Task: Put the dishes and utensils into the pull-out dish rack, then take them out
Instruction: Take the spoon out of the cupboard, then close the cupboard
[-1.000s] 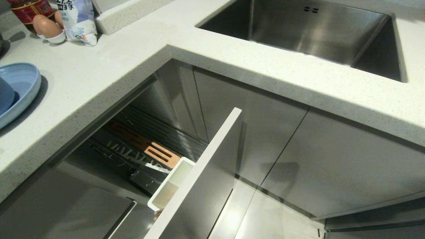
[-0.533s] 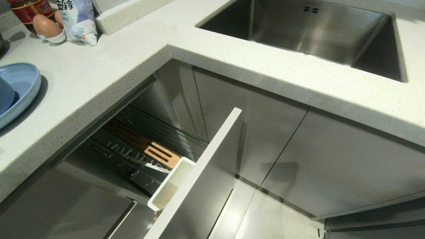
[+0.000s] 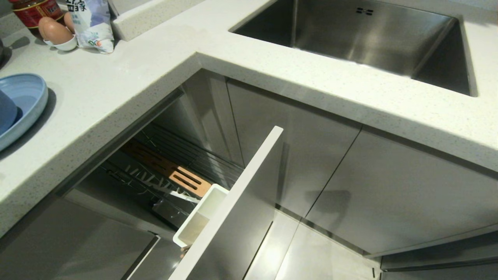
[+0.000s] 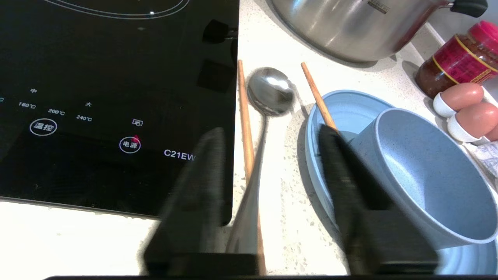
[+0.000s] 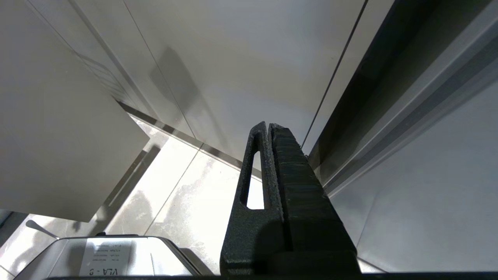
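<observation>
Two chopsticks (image 4: 246, 128) and a spoon (image 4: 268, 97) lie on the pale counter (image 4: 280, 186) beside the blue plate (image 4: 342, 112), on the side of it toward the black cooktop (image 4: 109, 97). One chopstick runs right along the cooktop's edge with the spoon just beside it, the spoon's handle crossing that chopstick lower down; the other chopstick (image 4: 316, 95) leans with its end over the plate's rim. The blue bowl (image 4: 424, 171) sits in the plate, tilted. The left gripper (image 4: 272, 140) hovers above the counter with its fingers spread apart and nothing between them; one finger (image 4: 202, 175) shows over the cooktop's edge and the other over the plate's near rim, so the spoon handle and the first chopstick lie in the gap below. Past the plate stand a steel pot (image 4: 350, 27), a red jar (image 4: 455, 62) and two eggs (image 4: 463, 97) in small white cups. From the head, the plate (image 3: 23, 105) is at the counter's left edge, well apart from the dish rack (image 3: 175, 175), which is pulled out under the counter with its wooden strip (image 3: 186, 181), white box (image 3: 200, 217) and white front panel (image 3: 233, 198) showing; no dishes can be seen in it. The sink (image 3: 369, 35) lies far off on the counter's other leg. The right gripper (image 5: 268, 132) hangs low by the cabinet doors (image 5: 253, 70), its fingers pressed together, holding nothing.
</observation>
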